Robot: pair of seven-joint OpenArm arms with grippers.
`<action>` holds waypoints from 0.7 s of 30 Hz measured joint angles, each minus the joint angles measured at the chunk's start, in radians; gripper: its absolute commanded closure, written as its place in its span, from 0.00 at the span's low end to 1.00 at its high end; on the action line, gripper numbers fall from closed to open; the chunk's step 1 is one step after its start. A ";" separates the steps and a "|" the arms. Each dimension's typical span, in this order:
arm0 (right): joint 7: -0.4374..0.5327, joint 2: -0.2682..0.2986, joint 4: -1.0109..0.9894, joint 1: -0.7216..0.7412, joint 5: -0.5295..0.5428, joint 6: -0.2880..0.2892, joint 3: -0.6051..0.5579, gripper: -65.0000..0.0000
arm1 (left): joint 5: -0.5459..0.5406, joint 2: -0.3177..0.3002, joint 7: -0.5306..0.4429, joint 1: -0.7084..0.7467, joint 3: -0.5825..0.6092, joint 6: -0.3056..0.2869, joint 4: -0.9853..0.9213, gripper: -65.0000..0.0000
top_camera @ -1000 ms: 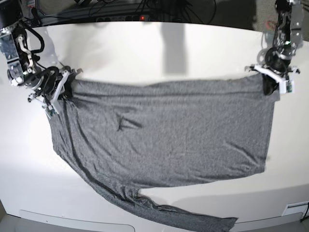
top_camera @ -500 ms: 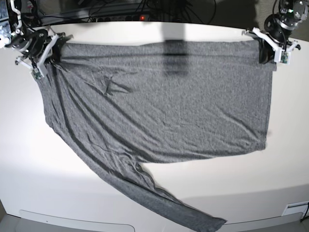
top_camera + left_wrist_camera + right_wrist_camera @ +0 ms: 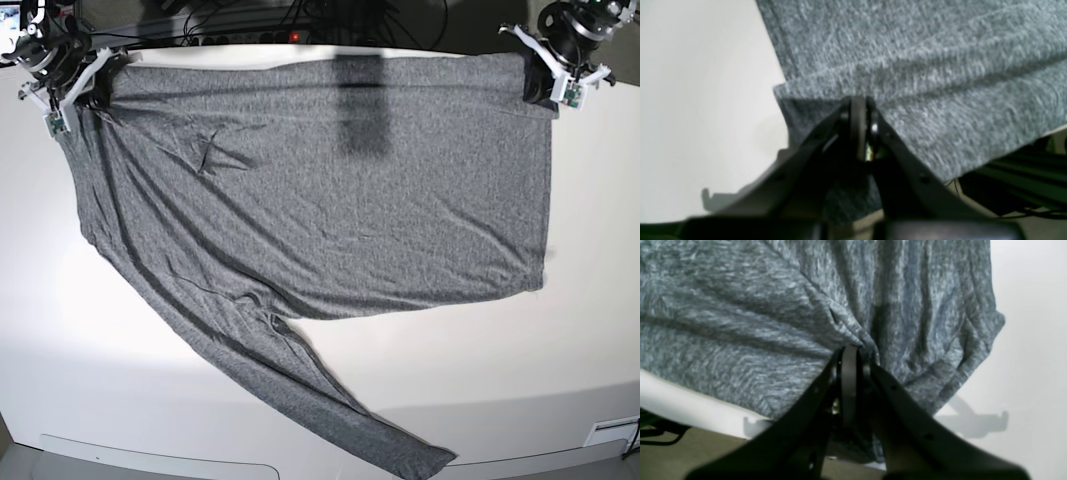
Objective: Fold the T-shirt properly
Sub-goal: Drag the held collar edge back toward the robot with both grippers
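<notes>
T-shirt [image 3: 320, 180] stretched between raised arms

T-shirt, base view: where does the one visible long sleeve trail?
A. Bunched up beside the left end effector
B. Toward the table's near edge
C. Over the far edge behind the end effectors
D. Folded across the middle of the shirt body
B: the T-shirt is held up at its far edge, and its sleeve runs diagonally down to the near edge of the white table.

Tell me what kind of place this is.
Probably a robotics lab bench, not a home. A plain white table holds only the T-shirt, gripped at two far corners by the left gripper and right gripper, with a power strip and tangled cables behind.
</notes>
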 measured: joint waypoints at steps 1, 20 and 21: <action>-0.004 -0.005 0.000 0.000 0.000 0.006 0.009 1.00 | 0.000 0.000 -0.001 0.000 0.000 0.000 0.005 1.00; 0.015 -0.003 0.088 0.012 -0.029 0.033 0.056 1.00 | -0.037 0.002 -0.053 -0.047 -0.125 0.001 0.006 1.00; 0.015 0.002 0.089 0.029 -0.026 0.035 0.056 1.00 | -0.055 0.002 -0.049 -0.064 -0.126 -0.002 0.006 1.00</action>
